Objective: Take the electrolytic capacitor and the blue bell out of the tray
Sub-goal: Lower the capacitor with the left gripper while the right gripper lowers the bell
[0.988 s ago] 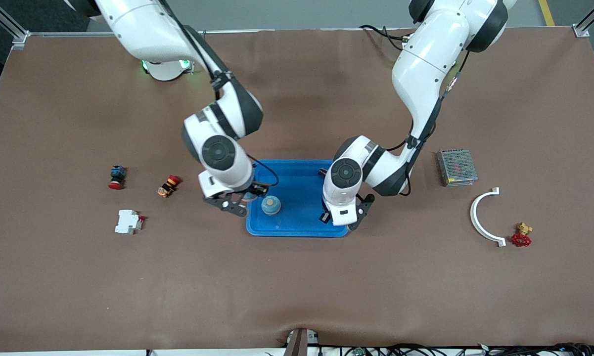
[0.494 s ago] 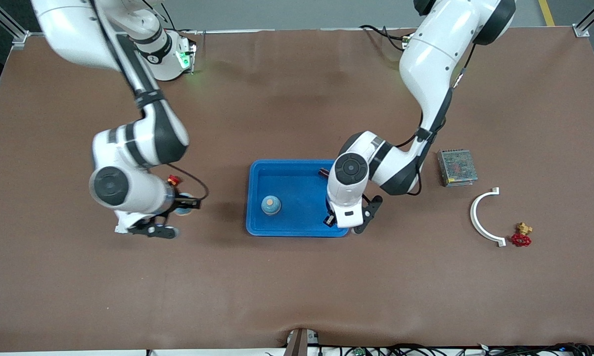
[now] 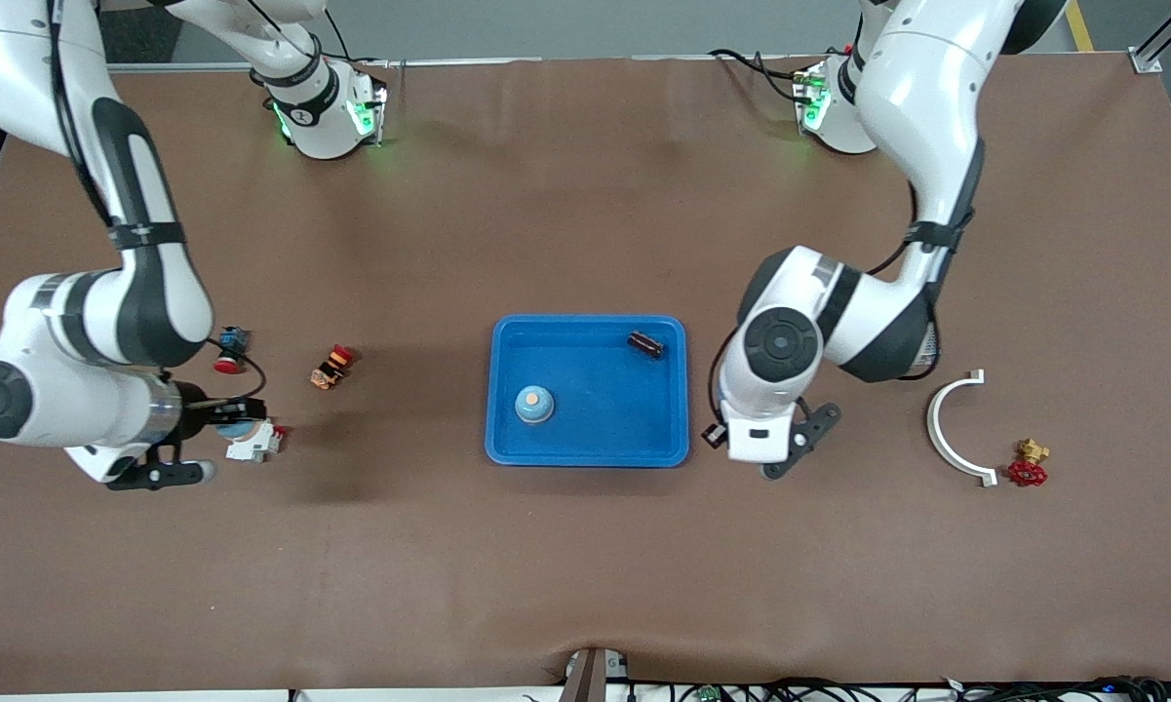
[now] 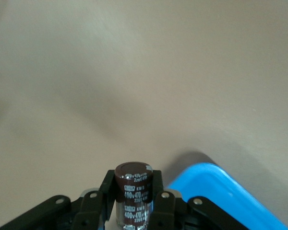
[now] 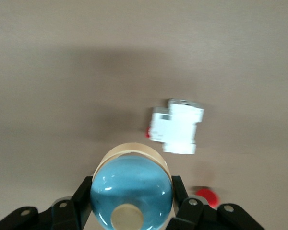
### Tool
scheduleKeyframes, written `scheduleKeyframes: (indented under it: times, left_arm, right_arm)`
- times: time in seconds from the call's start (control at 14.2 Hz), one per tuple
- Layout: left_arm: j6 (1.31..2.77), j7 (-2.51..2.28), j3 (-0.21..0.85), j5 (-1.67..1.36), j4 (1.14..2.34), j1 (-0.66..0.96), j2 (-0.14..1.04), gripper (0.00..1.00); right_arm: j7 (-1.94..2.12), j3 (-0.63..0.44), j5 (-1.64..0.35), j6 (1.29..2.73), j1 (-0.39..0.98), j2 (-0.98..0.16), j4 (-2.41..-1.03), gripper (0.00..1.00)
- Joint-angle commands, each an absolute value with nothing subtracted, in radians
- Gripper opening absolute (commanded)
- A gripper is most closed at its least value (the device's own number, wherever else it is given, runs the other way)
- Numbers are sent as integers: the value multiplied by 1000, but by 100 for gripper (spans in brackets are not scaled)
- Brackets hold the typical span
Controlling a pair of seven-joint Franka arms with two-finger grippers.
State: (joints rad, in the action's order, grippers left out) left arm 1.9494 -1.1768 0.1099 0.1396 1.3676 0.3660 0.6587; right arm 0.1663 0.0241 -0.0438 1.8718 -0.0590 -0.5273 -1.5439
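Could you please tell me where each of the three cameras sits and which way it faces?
Front view: high across the table, facing both arms' bases; shows blue tray and both arms.
Left wrist view: on the left arm, looking past its jaws shut on a capacitor, tray corner beside.
Right wrist view: on the right arm, looking down over a gripped blue bell at a white breaker.
Shared: the breaker, front and right wrist.

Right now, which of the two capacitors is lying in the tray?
The dark capacitor at the blue tray's corner; the other capacitor is clamped in the left gripper.
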Motion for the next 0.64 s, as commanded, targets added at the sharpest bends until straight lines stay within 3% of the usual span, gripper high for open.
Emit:
scheduleKeyframes:
  times: [0.0,0.28,0.56]
  left_arm:
    - [1928,-1012,121,158,1469,280,554,21]
    - [1930,-682,121,155,1581,117,459,21]
    - [1942,-413,121,158,1591,-26,451,21]
  right_arm:
    - [308,41,-54,1887,-141,-529,-1562,0]
    - [449,41,-46,1948,-205,-561,-1569,0]
    - [583,41,-44,2066,-274,-626,-1577,0]
